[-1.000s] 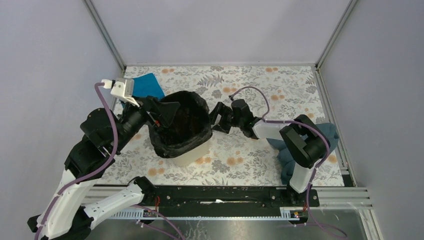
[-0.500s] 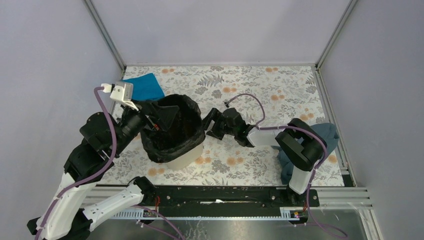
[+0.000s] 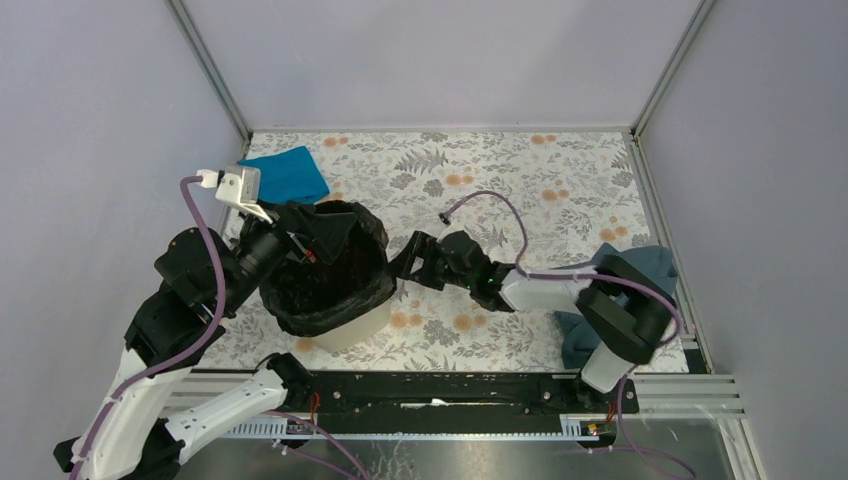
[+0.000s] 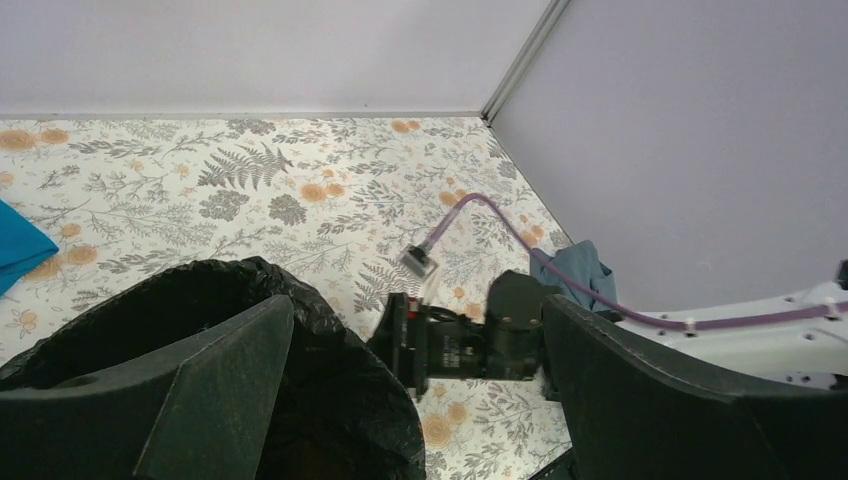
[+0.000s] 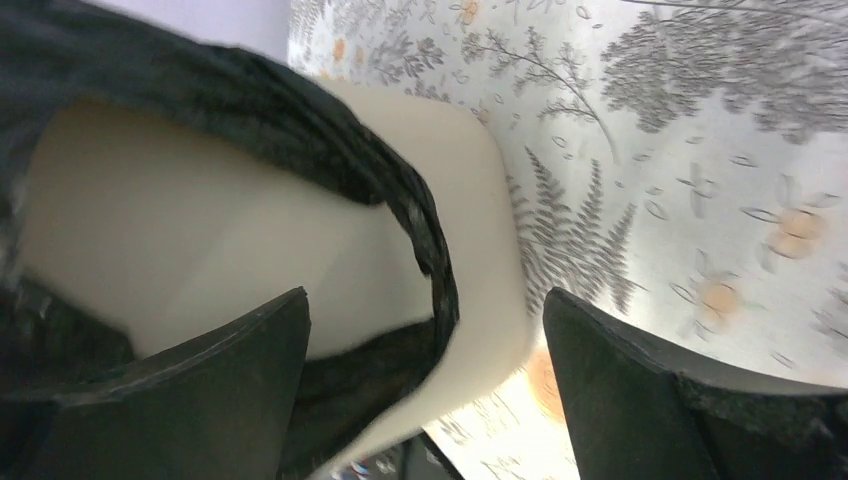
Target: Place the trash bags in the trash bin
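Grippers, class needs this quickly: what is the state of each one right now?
Left gripper: open, over the trash bag, holding nothing.
Right gripper: open, beside the trash bin, holding nothing.

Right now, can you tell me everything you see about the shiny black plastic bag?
The thin, glossy black plastic bag is wrinkled and lines the cream plastic bin. Its mouth is open and its hem is folded down over the rim. The left gripper hangs open over its mouth. The right gripper, also open, faces its hem from the side. Whether either touches it is unclear.
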{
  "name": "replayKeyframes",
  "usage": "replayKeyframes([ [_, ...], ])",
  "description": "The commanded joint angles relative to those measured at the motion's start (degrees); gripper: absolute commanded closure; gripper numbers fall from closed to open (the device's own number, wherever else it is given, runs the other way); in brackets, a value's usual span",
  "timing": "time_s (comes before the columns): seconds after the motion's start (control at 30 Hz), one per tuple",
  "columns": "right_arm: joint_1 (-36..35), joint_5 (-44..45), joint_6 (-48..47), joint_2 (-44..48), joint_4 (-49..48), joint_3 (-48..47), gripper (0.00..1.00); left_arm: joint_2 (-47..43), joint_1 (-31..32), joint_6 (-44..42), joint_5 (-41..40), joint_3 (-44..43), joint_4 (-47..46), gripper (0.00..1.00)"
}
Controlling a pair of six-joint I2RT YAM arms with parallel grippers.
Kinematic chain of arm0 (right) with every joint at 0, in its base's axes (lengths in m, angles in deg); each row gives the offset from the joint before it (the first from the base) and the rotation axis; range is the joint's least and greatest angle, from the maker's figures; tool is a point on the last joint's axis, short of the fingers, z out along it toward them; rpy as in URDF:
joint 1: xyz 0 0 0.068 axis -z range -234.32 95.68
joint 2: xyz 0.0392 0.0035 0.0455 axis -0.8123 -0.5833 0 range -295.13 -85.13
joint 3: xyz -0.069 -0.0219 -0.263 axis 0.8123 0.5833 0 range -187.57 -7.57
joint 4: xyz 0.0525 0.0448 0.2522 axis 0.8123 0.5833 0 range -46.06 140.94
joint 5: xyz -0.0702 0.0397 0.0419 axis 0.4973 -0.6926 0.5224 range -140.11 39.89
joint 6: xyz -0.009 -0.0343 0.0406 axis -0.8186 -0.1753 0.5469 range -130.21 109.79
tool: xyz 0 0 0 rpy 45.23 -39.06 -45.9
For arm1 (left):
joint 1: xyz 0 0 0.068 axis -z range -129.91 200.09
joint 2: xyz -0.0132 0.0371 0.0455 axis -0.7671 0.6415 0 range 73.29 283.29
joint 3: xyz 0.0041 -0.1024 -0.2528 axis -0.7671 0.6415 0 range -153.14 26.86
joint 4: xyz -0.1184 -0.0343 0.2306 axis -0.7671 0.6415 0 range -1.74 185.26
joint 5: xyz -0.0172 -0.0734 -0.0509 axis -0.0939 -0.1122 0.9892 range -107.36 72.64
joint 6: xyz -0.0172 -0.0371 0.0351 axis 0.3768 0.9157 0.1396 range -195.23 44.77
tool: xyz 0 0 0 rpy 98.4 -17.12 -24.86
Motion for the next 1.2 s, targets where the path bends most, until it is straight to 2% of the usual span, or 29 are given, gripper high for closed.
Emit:
replayKeyframes([
  [0.0,-0.58,12.49,-20.42,16.34,17.47,2.26,0.02,0.48,-0.25,0.88,-0.16,-1.66,-1.44,0.01],
  [0.1,-0.18,26.25,-32.30,29.43,34.08,2.19,0.00,1.27,-0.25,0.54,-1.12,-3.32,-0.57,0.01],
  [0.2,-0.16,31.20,-42.15,41.43,48.91,-3.23,0.00,2.37,-0.25,-0.27,-3.76,-5.77,0.20,0.01],
  [0.27,-0.18,33.45,-46.29,47.07,58.50,-10.30,0.00,2.79,-0.25,-0.55,-6.70,-7.63,0.10,0.01],
  [0.37,-0.24,34.15,-49.64,50.80,68.87,-24.09,0.00,3.35,-0.28,-1.88,-10.77,-10.34,-1.06,0.01],
  [0.47,-0.25,33.17,-53.37,50.48,75.32,-37.08,0.00,5.67,-0.25,-4.06,-12.80,-14.66,-0.68,0.01],
  [0.63,-0.25,30.96,-56.10,48.47,77.50,-51.73,0.00,8.72,-0.28,-6.65,-14.71,-20.67,0.65,0.01],
  [0.7,-0.24,29.35,-57.24,48.52,75.85,-53.34,0.00,9.15,-0.27,-6.97,-14.76,-21.41,0.67,0.01],
  [1.0,-0.18,32.48,-58.10,50.08,71.30,-52.33,0.00,8.17,-0.25,-6.10,-15.89,-20.31,1.39,0.01],
  [1.1,-0.18,33.67,-60.79,53.72,66.76,-46.06,0.00,7.36,-0.25,-5.54,-15.61,-18.93,0.71,0.01],
  [1.17,-0.16,35.49,-59.90,53.55,67.33,-46.09,0.00,7.27,-0.28,-5.51,-15.47,-18.79,0.94,0.01],
])
